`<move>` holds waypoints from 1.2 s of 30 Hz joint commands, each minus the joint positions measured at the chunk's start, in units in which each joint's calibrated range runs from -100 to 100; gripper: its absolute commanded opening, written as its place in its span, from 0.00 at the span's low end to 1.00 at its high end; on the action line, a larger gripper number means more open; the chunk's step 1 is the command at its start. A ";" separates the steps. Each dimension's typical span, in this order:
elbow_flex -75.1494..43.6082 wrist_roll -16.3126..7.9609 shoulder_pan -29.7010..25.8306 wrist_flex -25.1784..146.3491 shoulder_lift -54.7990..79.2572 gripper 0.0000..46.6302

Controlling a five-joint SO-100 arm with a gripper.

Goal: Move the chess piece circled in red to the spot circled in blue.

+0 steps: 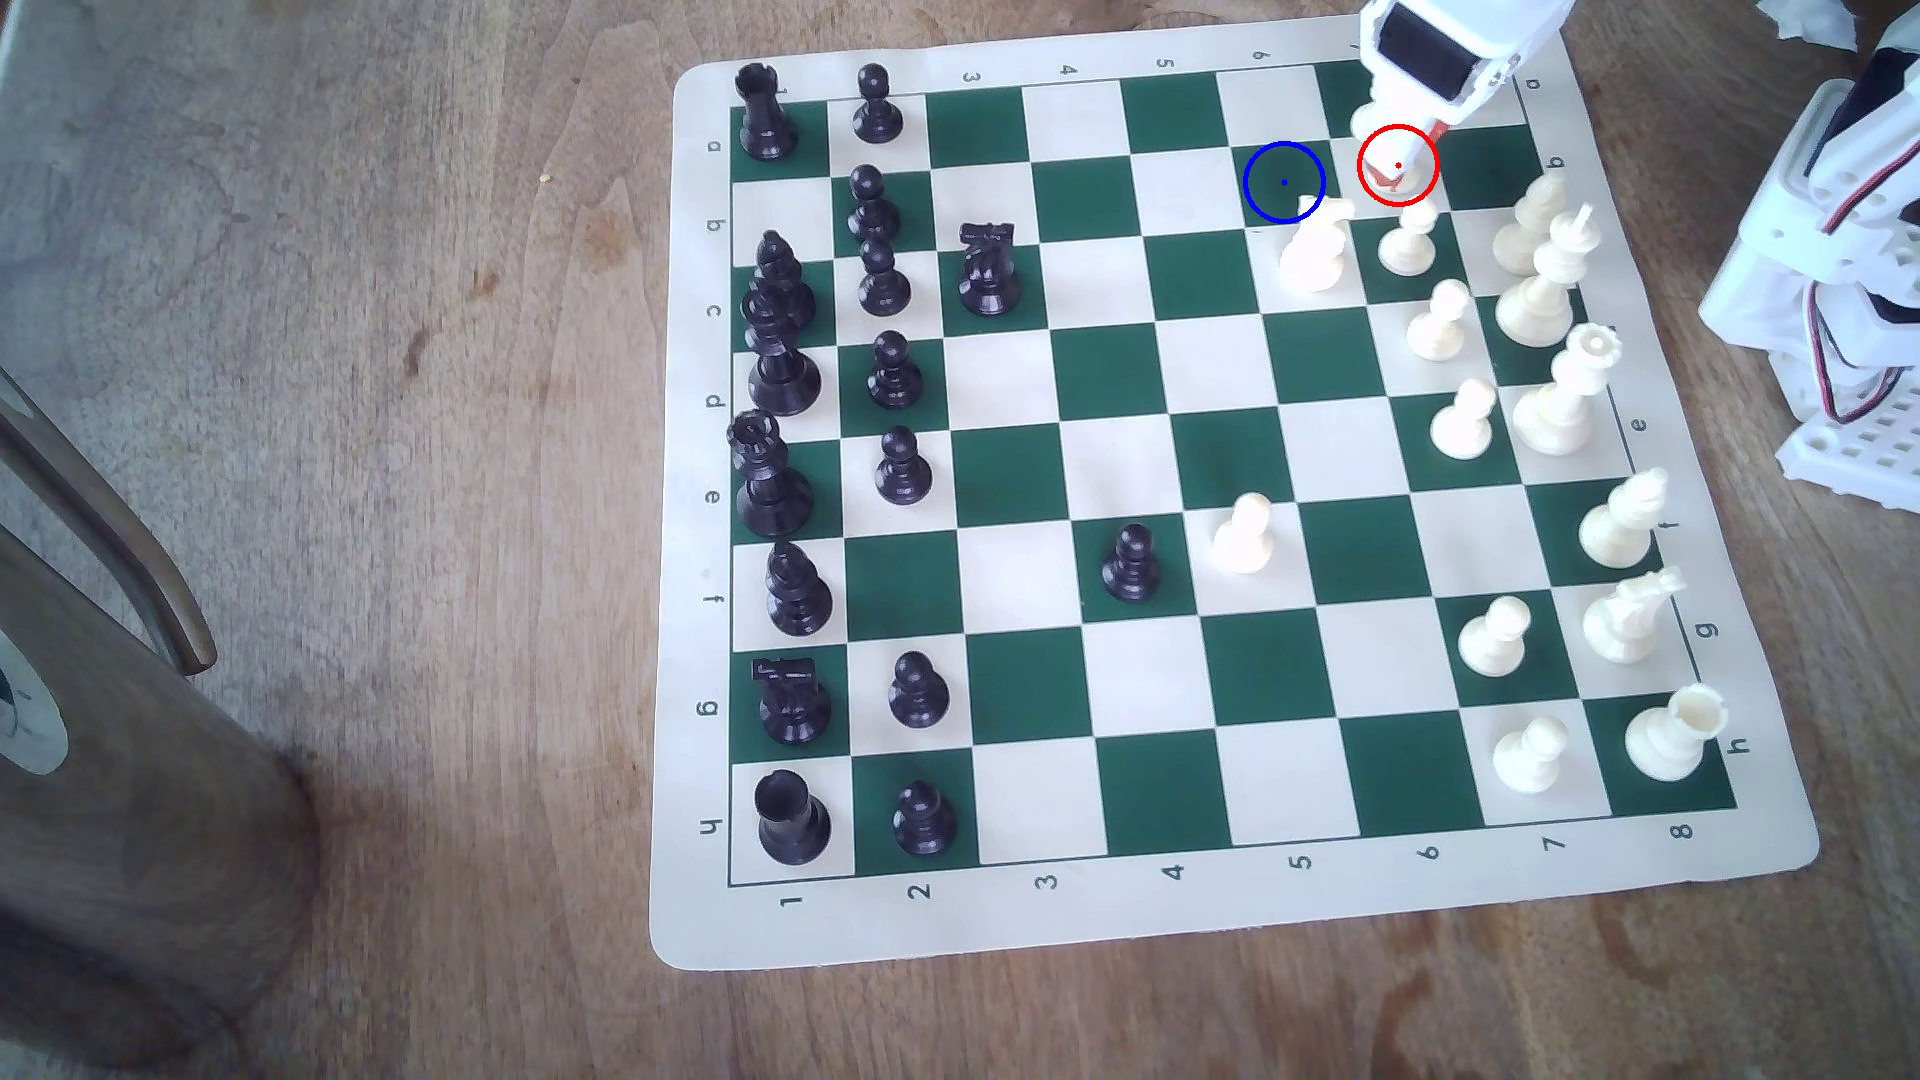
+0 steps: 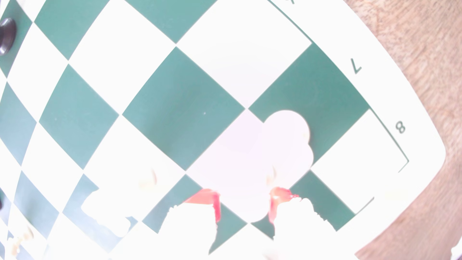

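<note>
Two red pads (image 2: 207, 200) are what you want to look at in the wrist view: they sit on either side of a washed-out white shape, which is the chess piece circled in red (image 2: 287, 140). The glare there is brutal, so I can't tell whether the pads are actually pressing on the pawn or just flanking it. The jaws stand a pawn's width apart, that much you can see.

In the exterior view your gripper (image 1: 1403, 171) is down on the chessboard (image 1: 1704, 893) right inside the red ring, near the far corner at the exterior view's right. Its white body covers most of the pawn.

The spot circled in blue (image 1: 1284, 183) is the dark green square just beside it, toward the exterior view's left, and nothing stands on it. A white knight (image 1: 1317, 249) sits on the next square toward the camera (its head nearly touches the blue ring). Another white pawn (image 1: 1408, 244) stands just under the red ring.
</note>
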 commanded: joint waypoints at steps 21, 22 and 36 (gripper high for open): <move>-7.13 0.93 -0.98 10.58 -10.25 0.00; -9.04 0.98 -0.82 12.14 -11.10 0.00; -26.26 -0.05 -5.59 10.91 2.74 0.00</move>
